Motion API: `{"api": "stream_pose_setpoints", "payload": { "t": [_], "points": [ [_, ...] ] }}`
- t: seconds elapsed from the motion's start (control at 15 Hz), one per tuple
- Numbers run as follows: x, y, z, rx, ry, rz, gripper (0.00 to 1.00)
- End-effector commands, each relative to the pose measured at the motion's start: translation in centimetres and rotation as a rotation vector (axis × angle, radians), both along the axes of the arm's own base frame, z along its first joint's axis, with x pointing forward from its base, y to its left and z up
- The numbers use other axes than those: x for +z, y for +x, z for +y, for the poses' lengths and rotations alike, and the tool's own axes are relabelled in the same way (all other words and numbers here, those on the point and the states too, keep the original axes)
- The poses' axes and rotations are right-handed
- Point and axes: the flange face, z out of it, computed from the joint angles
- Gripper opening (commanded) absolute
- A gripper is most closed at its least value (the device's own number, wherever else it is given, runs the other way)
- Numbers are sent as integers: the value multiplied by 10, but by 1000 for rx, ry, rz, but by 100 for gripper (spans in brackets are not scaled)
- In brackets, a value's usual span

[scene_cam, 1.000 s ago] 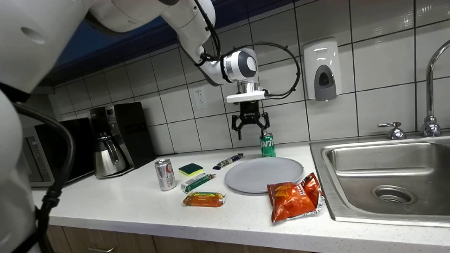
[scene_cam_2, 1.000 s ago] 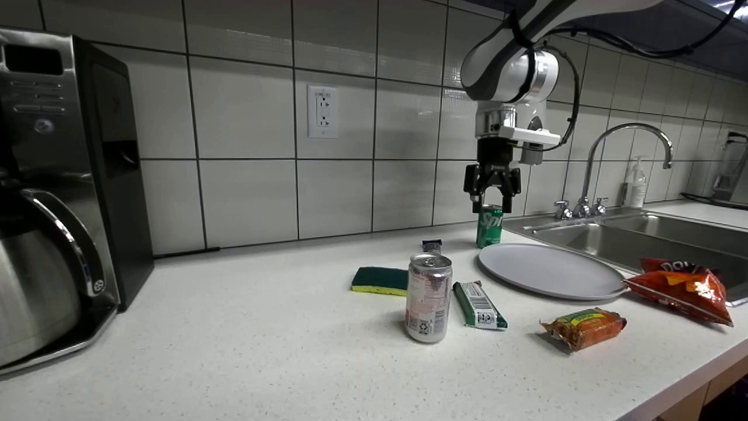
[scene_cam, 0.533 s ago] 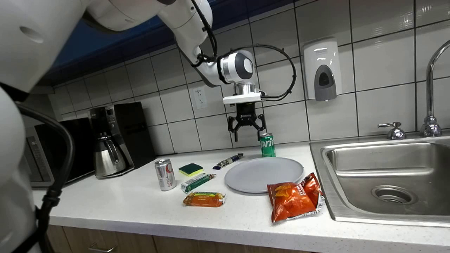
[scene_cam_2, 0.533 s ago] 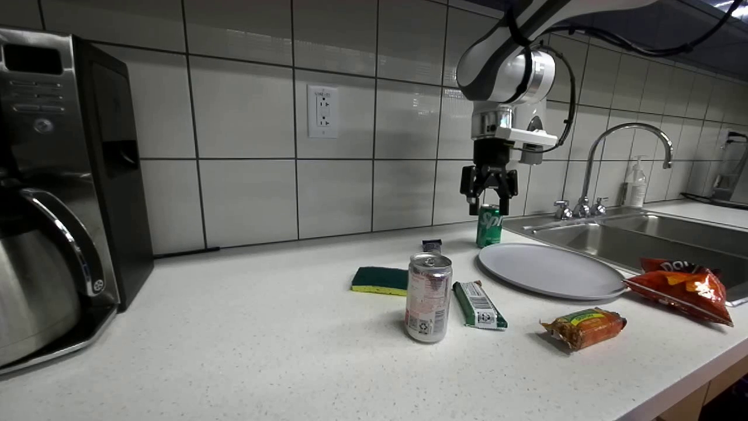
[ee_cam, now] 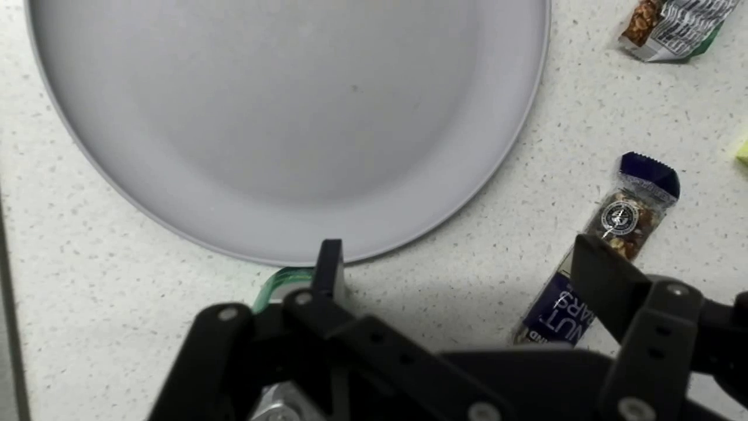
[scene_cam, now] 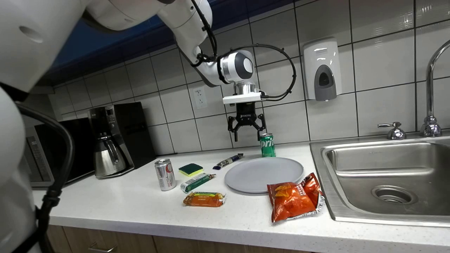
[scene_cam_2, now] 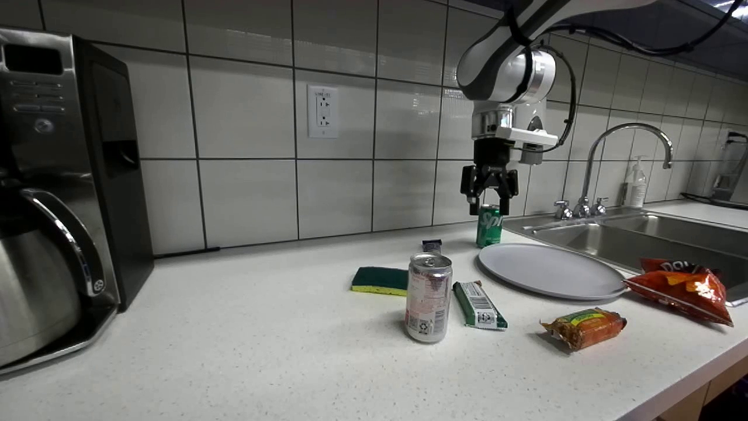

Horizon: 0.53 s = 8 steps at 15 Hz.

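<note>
Exterior view: arm (scene_cam: 190, 35) crowding lens, facing tiled wall (scene_cam: 383, 59). Exterior view: same wall, coffee maker (scene_cam_2: 87, 175) close. Both share green can (scene_cam: 268, 147). Wrist cam: straight down, pretty close.

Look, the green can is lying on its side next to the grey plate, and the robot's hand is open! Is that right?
Not quite: the green can isn't lying on its side. It stands upright, as both exterior views show. It is next to the grey plate, and the robot's hand is open, just as you said.
</note>
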Motion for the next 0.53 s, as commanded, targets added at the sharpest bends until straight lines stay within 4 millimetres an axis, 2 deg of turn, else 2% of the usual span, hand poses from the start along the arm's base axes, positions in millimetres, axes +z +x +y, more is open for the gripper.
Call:
{"api": "stream_pose_setpoints", "payload": {
  "t": [0.0, 0.47],
  "points": [
    [-1, 1, 1, -3, -3, 3, 100],
    [-13, 7, 25, -1, -16, 10, 100]
  ]
}}
